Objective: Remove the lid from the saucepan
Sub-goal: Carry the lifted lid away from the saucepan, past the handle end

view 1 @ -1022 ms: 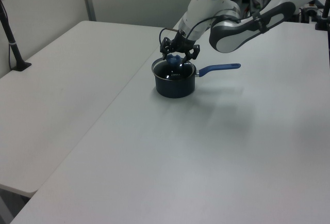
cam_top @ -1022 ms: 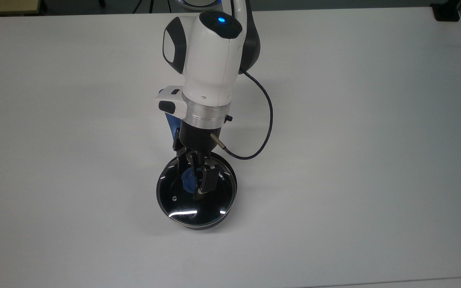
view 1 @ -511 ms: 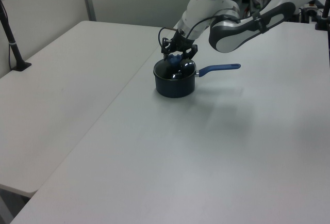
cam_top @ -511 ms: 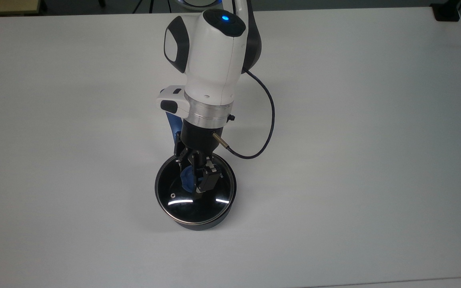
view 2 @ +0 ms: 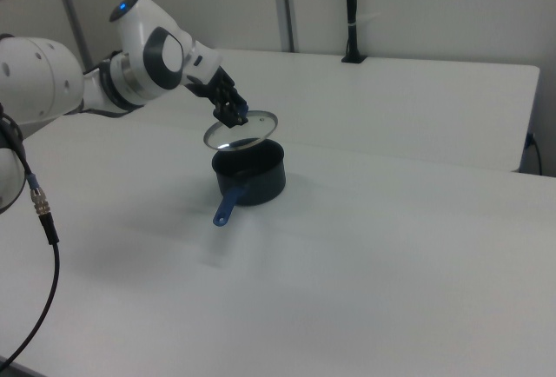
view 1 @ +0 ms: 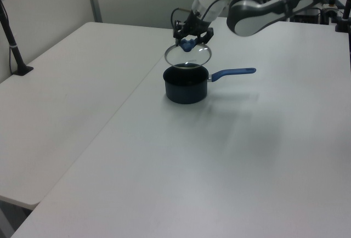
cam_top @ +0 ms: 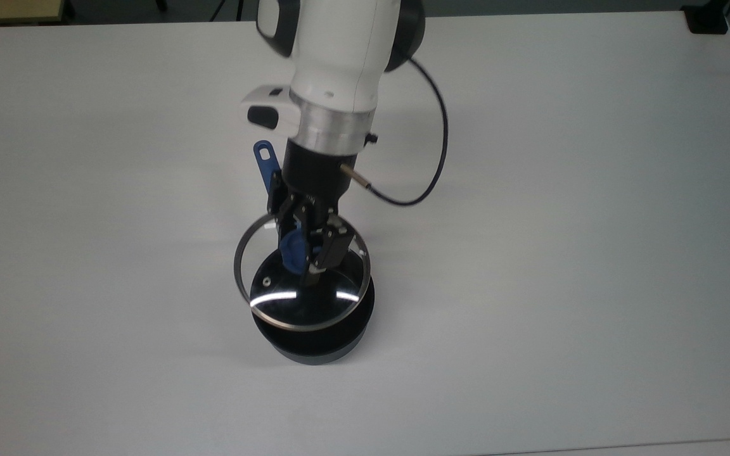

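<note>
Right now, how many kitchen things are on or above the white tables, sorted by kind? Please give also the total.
Saucepans: 1, the black saucepan with a blue handle, standing on the table.
Lids: 1, the glass lid, held above the saucepan by the gripper, whose fingers are shut on its blue knob.
Total: 2

One saucepan, one lid, one gripper, two white tables

White tables stood pushed together under even light, pale partition walls behind them.
</note>
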Tool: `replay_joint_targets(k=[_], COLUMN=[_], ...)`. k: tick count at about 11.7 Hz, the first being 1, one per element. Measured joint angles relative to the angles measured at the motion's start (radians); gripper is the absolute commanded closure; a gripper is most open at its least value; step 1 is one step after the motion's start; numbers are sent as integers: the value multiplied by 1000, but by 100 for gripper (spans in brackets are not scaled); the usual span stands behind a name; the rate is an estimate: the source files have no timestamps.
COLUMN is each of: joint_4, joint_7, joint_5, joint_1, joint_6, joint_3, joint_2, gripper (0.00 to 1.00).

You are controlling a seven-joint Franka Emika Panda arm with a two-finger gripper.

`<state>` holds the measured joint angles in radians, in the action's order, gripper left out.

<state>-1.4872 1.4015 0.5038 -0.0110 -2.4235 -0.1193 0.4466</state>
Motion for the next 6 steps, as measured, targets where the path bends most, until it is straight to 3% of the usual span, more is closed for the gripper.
replay_joint_targets(k=[3, 6], joint_4=[-59, -106], joint_7=[-227, -718], joint_5=[-49, -270], joint_1=[136, 224], joint_6=[139, 410], joint_3=[-145, -186], joint_2=[-86, -235], gripper=[75, 74])
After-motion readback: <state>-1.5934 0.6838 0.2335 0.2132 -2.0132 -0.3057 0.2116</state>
